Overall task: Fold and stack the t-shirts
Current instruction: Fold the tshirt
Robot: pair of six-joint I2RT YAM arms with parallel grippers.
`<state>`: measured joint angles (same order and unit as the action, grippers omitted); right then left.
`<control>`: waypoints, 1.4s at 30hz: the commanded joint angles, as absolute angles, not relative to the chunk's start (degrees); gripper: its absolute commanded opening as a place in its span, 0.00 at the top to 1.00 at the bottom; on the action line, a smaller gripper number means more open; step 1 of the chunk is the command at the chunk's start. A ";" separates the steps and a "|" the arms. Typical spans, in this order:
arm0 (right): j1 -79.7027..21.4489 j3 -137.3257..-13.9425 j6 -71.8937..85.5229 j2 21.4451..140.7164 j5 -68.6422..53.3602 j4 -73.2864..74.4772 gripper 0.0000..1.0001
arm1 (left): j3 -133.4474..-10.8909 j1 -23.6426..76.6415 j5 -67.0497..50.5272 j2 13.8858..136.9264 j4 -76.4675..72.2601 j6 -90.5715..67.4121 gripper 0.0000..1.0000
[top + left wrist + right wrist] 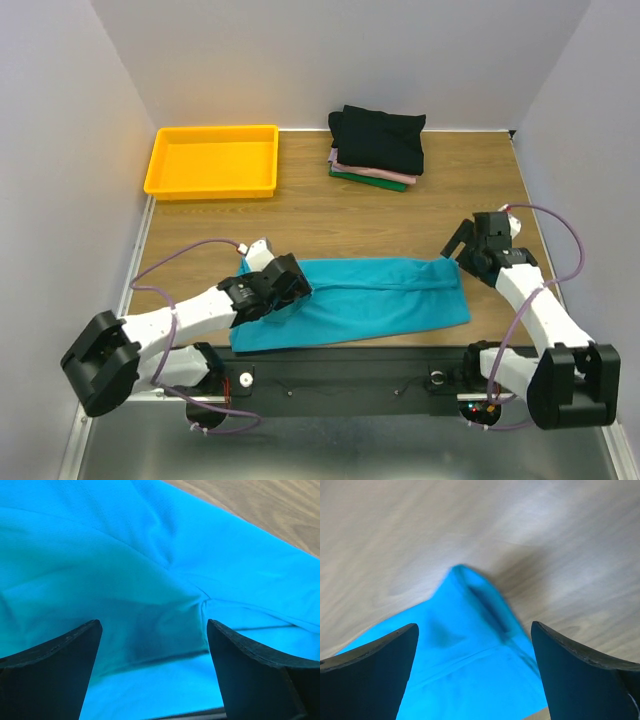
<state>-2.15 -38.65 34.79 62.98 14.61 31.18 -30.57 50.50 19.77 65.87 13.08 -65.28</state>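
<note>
A teal t-shirt [370,300] lies folded into a long strip across the near part of the wooden table. Over its left end my left gripper [288,282] hovers open, cloth [150,580] filling the view between its dark fingers [60,665]. My right gripper [466,246] is open just above the strip's far right corner [470,630], nothing held between its fingers [575,670]. At the back sits a stack of folded t-shirts [378,145]: black on top, pale pink and dark green under it.
A yellow plastic tray [212,160] stands at the back left. Bare wood [360,225] lies between the strip and the stack. White walls close in both sides, and the black rail [340,385] with the arm bases runs along the near edge.
</note>
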 commanded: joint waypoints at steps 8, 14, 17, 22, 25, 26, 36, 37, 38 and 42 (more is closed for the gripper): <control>-2.20 -43.95 27.68 56.68 -13.61 27.26 0.00 | -34.99 49.66 27.16 51.51 22.15 -62.58 0.02; -7.99 -40.61 29.97 66.34 -16.62 17.68 0.00 | -28.41 38.78 21.64 57.90 12.15 -60.39 0.02; -10.54 -41.48 31.72 71.52 -14.25 16.00 0.00 | -27.69 35.33 16.35 65.02 5.12 -58.63 0.03; -10.99 -37.45 34.80 71.81 -10.46 15.56 0.00 | -31.46 34.89 13.62 78.99 -1.39 -54.42 0.05; -11.16 -32.80 35.59 70.14 -11.25 15.47 0.00 | -38.82 33.84 15.73 88.30 -1.23 -50.81 0.05; -11.42 -30.17 36.03 68.92 -12.12 15.47 0.00 | -43.98 33.23 15.91 93.38 -1.23 -48.19 0.06; -18.28 -19.43 38.85 55.29 -21.61 23.19 0.00 | -91.37 32.61 10.02 125.31 9.39 -35.52 0.08; -18.54 -19.25 38.85 54.76 -21.97 23.81 0.00 | -95.23 32.61 9.67 127.77 11.93 -35.07 0.09; -18.89 -18.46 38.67 53.97 -23.54 23.99 0.00 | -103.19 32.52 9.84 130.40 13.43 -34.46 0.08; -22.48 -16.61 39.37 54.31 -27.59 23.56 0.00 | -126.87 31.73 10.28 147.25 25.29 -31.29 0.08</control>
